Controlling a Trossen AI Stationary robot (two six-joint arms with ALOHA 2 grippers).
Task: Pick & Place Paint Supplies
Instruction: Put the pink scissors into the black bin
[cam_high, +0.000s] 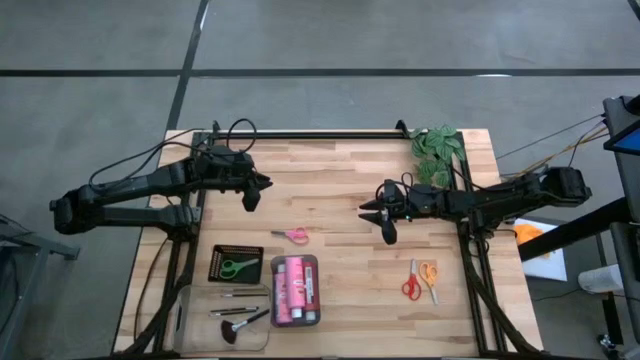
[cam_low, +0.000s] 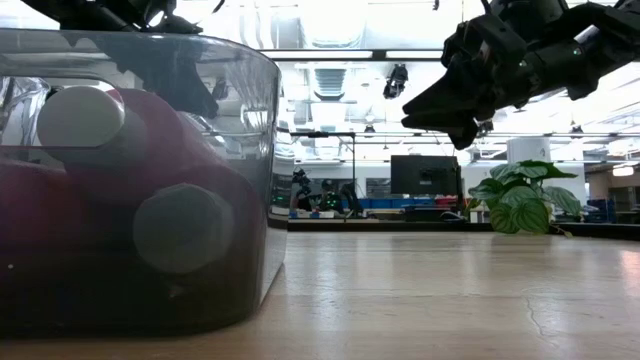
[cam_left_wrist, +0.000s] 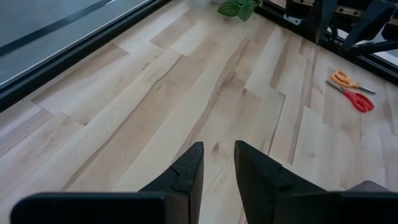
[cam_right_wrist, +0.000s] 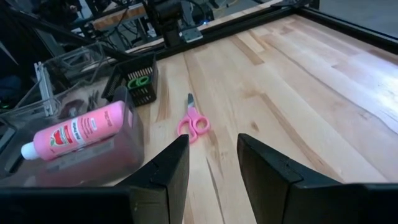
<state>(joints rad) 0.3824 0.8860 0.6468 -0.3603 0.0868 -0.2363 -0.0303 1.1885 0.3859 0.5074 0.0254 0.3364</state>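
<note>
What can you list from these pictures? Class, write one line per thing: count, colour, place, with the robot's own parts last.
Paint bottles: three, pink, lying in the dark-tinted tray at the table's near edge.
Dark-tinted tray: one, between black basket and table middle.
Green scissors: one, inside the black basket.
Pink scissors: one, on bare wood near the table's middle.
Red scissors and orange scissors: one each, side by side on the right half.
Brushes: thin dark ones plus a fluffy black-tipped one, in the clear tray at the near left corner.
Plant: one, green, far right corner.
Left gripper: jaws slightly apart, empty, above the table's far left.
Right gripper: jaws open, empty, above the middle right.
</note>
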